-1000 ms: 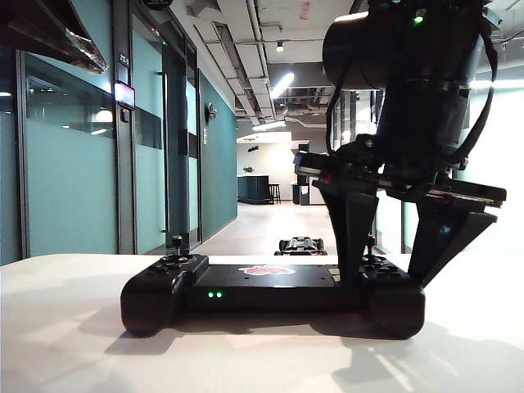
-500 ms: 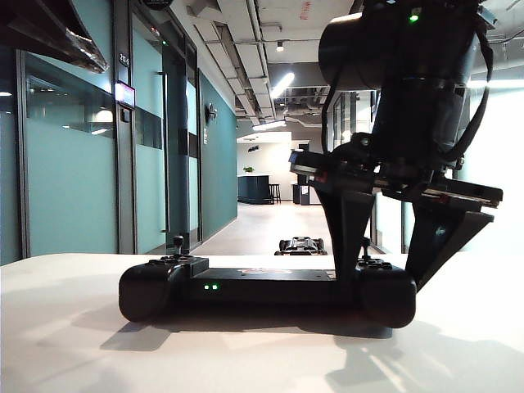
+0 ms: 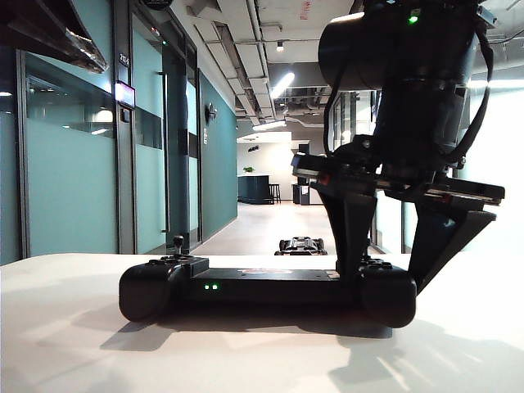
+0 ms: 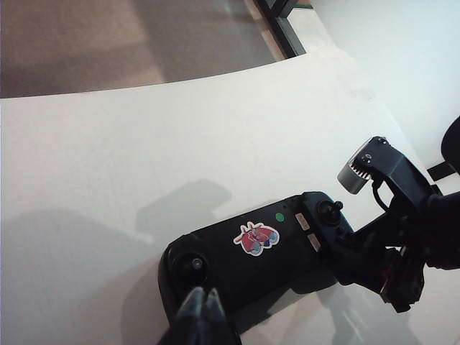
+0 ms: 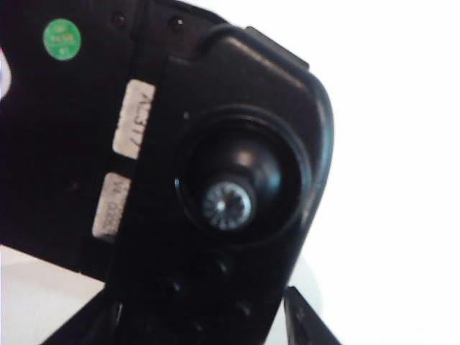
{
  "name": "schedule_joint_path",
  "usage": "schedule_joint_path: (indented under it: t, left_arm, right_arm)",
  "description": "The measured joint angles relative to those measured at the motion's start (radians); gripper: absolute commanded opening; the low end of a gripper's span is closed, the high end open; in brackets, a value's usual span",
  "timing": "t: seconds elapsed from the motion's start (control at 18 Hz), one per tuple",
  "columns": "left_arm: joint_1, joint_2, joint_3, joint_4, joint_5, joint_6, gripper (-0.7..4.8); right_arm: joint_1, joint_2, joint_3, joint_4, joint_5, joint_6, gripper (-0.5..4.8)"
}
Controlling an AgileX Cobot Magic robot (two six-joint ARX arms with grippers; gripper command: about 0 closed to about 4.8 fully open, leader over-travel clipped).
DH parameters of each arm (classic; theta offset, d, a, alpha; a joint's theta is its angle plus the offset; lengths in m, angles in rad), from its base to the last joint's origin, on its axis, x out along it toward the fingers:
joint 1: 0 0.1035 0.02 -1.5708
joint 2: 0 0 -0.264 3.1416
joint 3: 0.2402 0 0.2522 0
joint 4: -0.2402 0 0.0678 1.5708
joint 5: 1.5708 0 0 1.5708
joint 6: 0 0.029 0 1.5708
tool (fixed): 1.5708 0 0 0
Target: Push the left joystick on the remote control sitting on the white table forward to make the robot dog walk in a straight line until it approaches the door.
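The black remote control (image 3: 262, 286) lies flat on the white table (image 3: 65, 327), two green lights on its near face. Its left joystick (image 3: 178, 243) stands upright on the left end. In the left wrist view my left gripper (image 4: 203, 293) is shut and empty, its tips just short of the left joystick (image 4: 195, 264). My right gripper (image 3: 390, 278) comes down from above with jaws wide, around the controller's right end (image 5: 215, 180), a finger on each side. The robot dog (image 3: 301, 245) stands on the corridor floor beyond the table.
A long corridor with teal glass walls and doors (image 3: 176, 155) runs away behind the table. The right arm's bulky wrist (image 3: 409, 90) fills the upper right of the exterior view. A red sticker (image 4: 256, 237) marks the controller's middle.
Between one second and half a second ago the remote control slid a little away from the camera and settled flat. Since then nothing has moved.
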State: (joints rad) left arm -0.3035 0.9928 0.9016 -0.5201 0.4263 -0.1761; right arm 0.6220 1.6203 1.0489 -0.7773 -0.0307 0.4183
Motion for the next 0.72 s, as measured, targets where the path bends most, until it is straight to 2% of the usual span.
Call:
schedule_joint_path:
  t: [0.5, 0.56, 0.61, 0.72]
  left_arm:
    - [0.000, 0.000, 0.000, 0.000, 0.000, 0.000, -0.05]
    - [0.000, 0.000, 0.000, 0.000, 0.000, 0.000, -0.05]
    - [0.000, 0.000, 0.000, 0.000, 0.000, 0.000, -0.05]
    - [0.000, 0.000, 0.000, 0.000, 0.000, 0.000, -0.05]
  right_arm:
    - [0.014, 0.054, -0.002, 0.017, 0.004, 0.000, 3.07]
    - [0.014, 0.054, -0.002, 0.018, 0.003, 0.000, 2.87]
    - [0.014, 0.054, -0.002, 0.019, 0.003, 0.001, 2.33]
    - [0.012, 0.051, 0.000, 0.021, 0.024, 0.001, 2.07]
